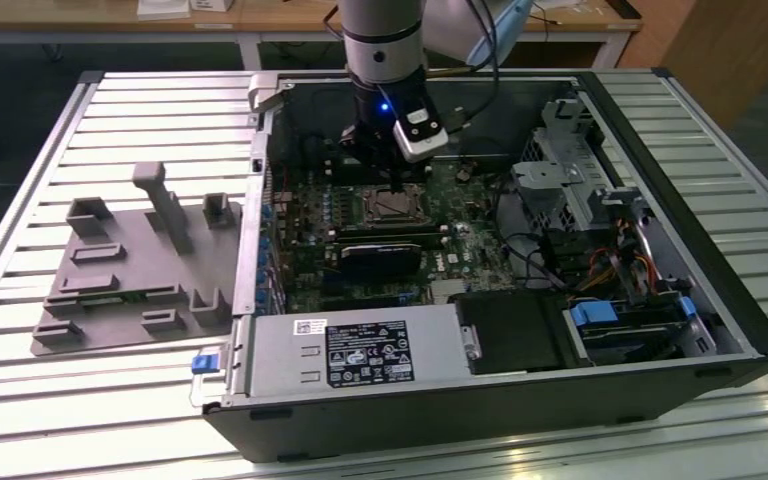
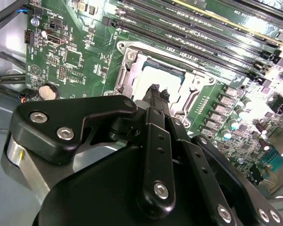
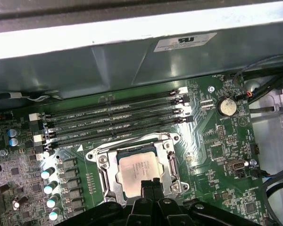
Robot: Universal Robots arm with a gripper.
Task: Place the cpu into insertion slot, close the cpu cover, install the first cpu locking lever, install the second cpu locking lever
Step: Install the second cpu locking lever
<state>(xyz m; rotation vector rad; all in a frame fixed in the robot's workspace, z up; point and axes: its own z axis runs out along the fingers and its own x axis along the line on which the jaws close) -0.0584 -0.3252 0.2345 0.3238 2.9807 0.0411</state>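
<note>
1. In the exterior view, the black end effector [image 1: 395,180] is hanging just above the silver-rimmed square insertion slot [image 1: 392,205] inside the open black computer case [image 1: 704,300] on the slatted metal worktop [image 1: 37,260]; the case wall is crowding the arm.
2. In the second wrist view, its fingertips [image 2: 155,90] are sitting closed together, holding nothing, over the dull silver square cpu [image 2: 153,80].
3. In the first wrist view, the thin silvery cpu cover [image 3: 139,143] is framing the seated cpu; pressing off-centre is likely risking socket pins, with black memory slots [image 3: 118,120] lying just beside.

labels: white sticker [image 3: 185,41] | power supply label [image 1: 379,353] | print unreadable
</note>
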